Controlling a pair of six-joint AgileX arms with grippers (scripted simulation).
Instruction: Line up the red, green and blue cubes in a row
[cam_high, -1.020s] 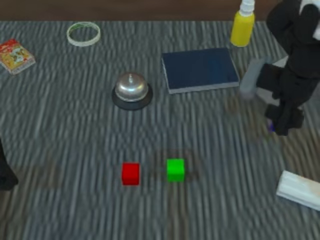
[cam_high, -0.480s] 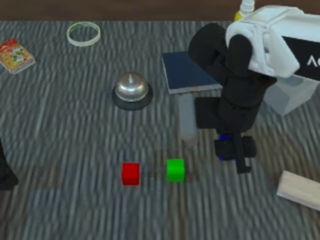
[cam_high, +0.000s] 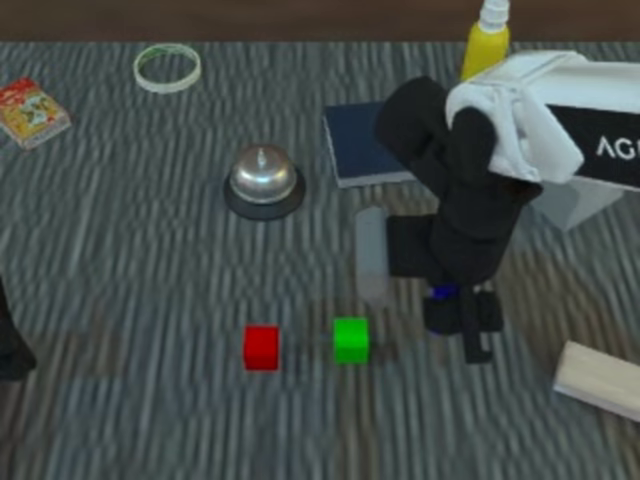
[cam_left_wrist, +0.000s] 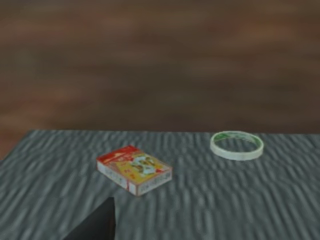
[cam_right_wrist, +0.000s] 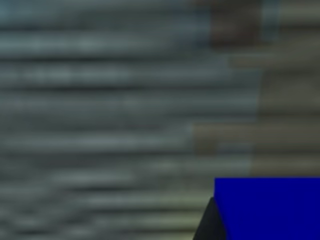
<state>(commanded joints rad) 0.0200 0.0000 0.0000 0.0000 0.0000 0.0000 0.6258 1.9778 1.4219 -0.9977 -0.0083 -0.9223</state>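
In the lower middle of the top view the red cube (cam_high: 261, 347) and the green cube (cam_high: 351, 339) sit side by side on the grey striped surface (cam_high: 150, 260), apart from each other, the green one to the right. The blue cube (cam_right_wrist: 267, 207) is mostly hidden from above: only a sliver of blue (cam_high: 441, 292) shows under our right arm, to the right of the green cube. In the right wrist view it fills the lower right corner, cut off by the frame edge, with a dark finger against its side. Our right gripper (cam_high: 462, 315) is closed on that blue cube; we cannot tell whether the cube touches the surface.

Our left arm sits parked at the left edge, lower down, only a dark part showing, and we cannot tell how its gripper stands.

Farther out lie a silver bell (cam_high: 264, 178), a dark blue book (cam_high: 352, 150) partly covered by the arm, a yellow bottle (cam_high: 485, 50), a ring of tape (cam_high: 167, 67), a card box (cam_high: 33, 111) and a pale wooden block (cam_high: 600, 380) cut off at the right.
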